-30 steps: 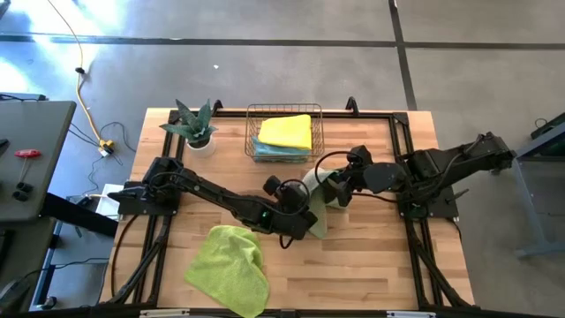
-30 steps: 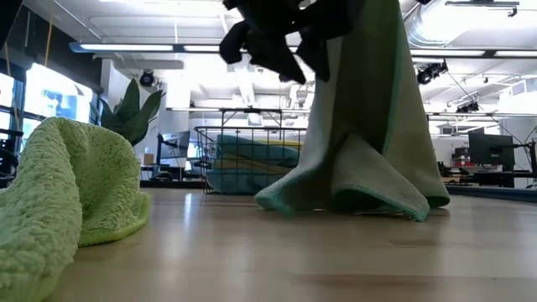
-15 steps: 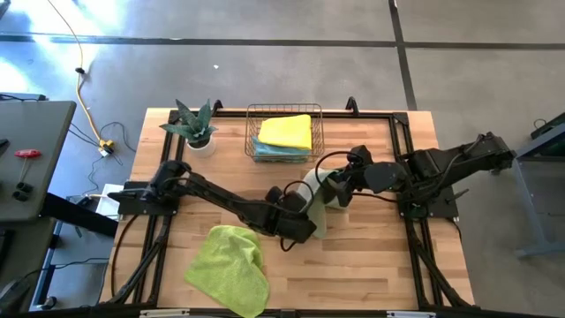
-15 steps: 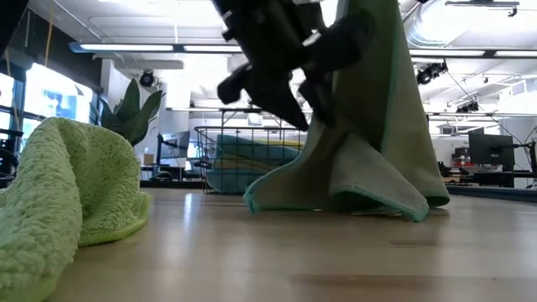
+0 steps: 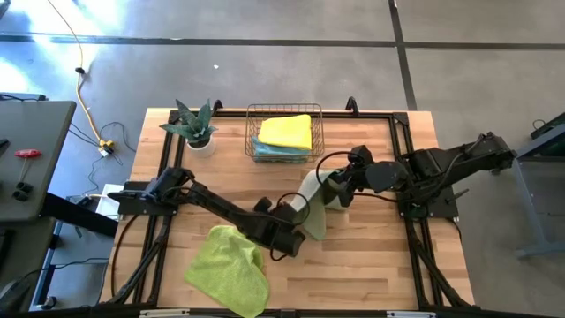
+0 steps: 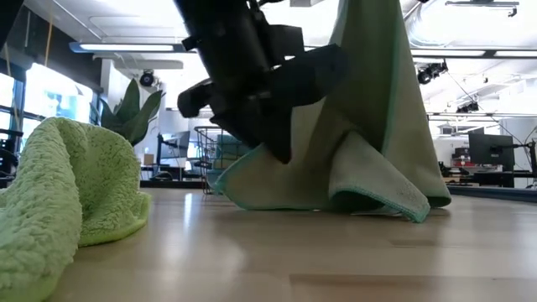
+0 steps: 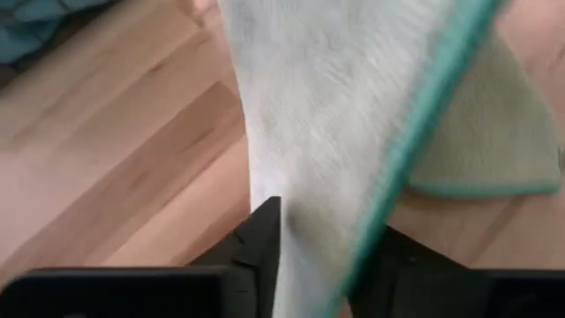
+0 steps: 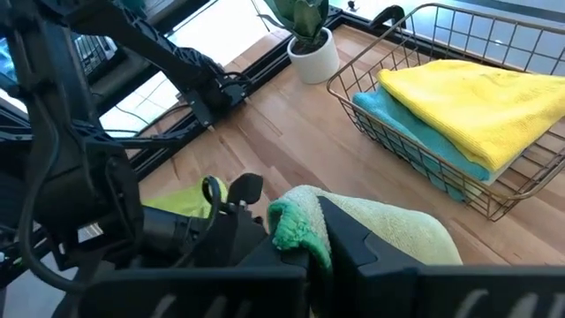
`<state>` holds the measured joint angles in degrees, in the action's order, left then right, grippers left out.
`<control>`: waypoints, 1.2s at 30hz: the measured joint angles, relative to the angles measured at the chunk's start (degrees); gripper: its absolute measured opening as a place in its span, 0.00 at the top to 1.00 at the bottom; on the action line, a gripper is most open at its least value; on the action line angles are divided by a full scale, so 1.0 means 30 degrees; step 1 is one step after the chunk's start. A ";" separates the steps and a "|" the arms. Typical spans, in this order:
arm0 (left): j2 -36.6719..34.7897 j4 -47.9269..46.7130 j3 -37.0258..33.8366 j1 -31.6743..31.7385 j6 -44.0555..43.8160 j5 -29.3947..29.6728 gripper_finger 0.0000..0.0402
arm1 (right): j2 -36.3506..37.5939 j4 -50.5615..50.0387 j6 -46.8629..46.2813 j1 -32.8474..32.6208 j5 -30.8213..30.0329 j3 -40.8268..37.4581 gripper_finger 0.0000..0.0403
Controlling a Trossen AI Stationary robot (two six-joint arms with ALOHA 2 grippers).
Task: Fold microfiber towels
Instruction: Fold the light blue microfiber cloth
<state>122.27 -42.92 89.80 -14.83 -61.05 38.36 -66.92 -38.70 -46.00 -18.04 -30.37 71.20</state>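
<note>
Left pincer [image 5: 294, 215] is closing on the sage towel's [image 5: 313, 210] lower edge; right pincer [image 5: 334, 187] clenches its top corner above the tabletop [image 5: 371, 256].

sage towel [image 5: 312, 201], teal edge | lime towel [image 5: 228, 267] | yellow towel [image 5: 286, 131]

Both grippers on sage towel [image 5: 312, 201] mid-table; lime towel [image 5: 228, 267] front-left.
</note>
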 joint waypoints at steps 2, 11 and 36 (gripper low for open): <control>-0.0004 -0.0309 0.0000 -0.0093 -0.0010 -0.0465 0.82 | 0.0000 -0.0045 0.0000 0.0000 0.0000 0.0000 1.00; -0.1249 -0.0409 0.0007 -0.0391 0.1521 -0.1766 0.99 | -0.0451 -0.2053 0.0076 0.0000 0.0551 0.0000 1.00; -1.2252 -0.1893 0.0046 -0.0254 0.8584 -0.3280 1.00 | 0.0404 0.4293 1.0353 0.0015 0.4779 0.0000 1.00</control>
<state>85.51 -48.59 89.94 -15.59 -35.30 28.52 -65.70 -25.82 -14.94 -18.00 -16.03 71.20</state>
